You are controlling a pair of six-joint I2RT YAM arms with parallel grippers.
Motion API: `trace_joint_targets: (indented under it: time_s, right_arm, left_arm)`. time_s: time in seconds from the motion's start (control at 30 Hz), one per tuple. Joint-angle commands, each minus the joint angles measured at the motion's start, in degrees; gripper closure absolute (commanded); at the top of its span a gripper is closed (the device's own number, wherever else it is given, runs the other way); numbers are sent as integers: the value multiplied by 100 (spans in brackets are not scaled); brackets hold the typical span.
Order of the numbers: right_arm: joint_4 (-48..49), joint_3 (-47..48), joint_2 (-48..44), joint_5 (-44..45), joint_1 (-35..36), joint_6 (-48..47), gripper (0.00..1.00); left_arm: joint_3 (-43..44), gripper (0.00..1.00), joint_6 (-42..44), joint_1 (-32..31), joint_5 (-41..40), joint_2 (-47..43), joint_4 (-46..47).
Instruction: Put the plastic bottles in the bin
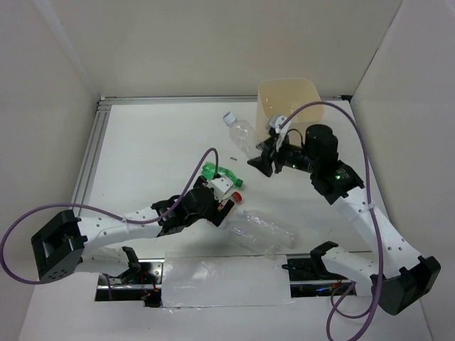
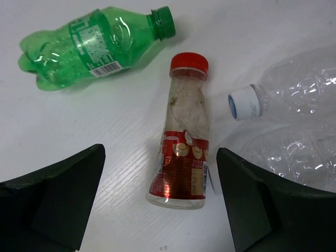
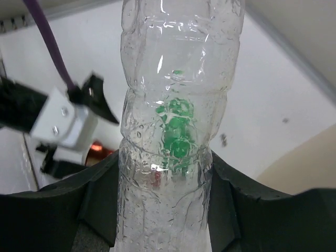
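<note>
While my right gripper (image 3: 165, 178) squeezes a clear white-capped bottle (image 1: 242, 135) near the beige bin (image 1: 302, 89), I see no bottle inside it yet, and my left gripper (image 2: 160, 157) hangs wide open and empty over the red-capped bottle (image 2: 184, 131) beside the green bottle (image 2: 89, 44).

The clear bottle (image 3: 173, 105) runs off the frame's top and bottom. At the right edge, the white-capped bottle (image 2: 291, 94) is cropped.

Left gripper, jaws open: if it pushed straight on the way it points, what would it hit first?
Most likely the short red-capped bottle, lying on the table centred between the open fingers of the left gripper. How far off is unclear.
</note>
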Motion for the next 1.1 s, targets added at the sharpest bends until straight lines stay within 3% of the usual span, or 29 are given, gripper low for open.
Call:
trace_joint_targets:
  time_s: [0.0, 0.17, 0.37, 0.43, 0.53, 0.67, 0.8, 0.83, 0.9, 1.0, 1.03, 1.07]
  right_arm:
    - [580, 676, 114, 73, -64, 401, 66]
    - [1680, 1397, 896, 1095, -617, 816, 65]
    - [2059, 1784, 1880, 771, -1848, 1045, 62]
    - [1849, 1943, 2283, 527, -2172, 1045, 43]
    - [1252, 2399, 2654, 131, -2445, 1045, 0]
    - [1048, 2550, 2691, -319, -2815, 1177, 0]
    - [970, 2208, 2366, -600, -3035, 1230, 0]
    - [969, 2138, 2287, -783, -3035, 1230, 0]
    - [847, 1962, 2006, -1004, -3158, 1169, 0]
    - [654, 1637, 1514, -1583, -3325, 582, 0]
    - [296, 1384, 1234, -2203, -3482, 66, 13]
    - [293, 1381, 1231, -2209, -3483, -287, 13]
  left_arm:
    - [80, 0, 142, -25, 380, 192, 505]
    - [80, 0, 204, -25, 381, 604, 672]
    - [28, 0, 134, 36, 197, 1000, 926]
    - [28, 0, 73, 89, 136, 1176, 988]
    - [28, 0, -77, 89, -5, 1361, 919]
    - [220, 6, -200, 89, -58, 1633, 769]
    - [362, 25, -200, 89, -146, 1923, 489]
    - [362, 35, -261, 89, -224, 1924, 488]
    - [423, 46, -262, 89, -304, 1924, 331]
    - [633, 75, -393, 89, -409, 1390, 32]
    - [799, 93, -454, 89, -479, 996, -430]
    - [801, 93, -455, 89, -480, 775, -435]
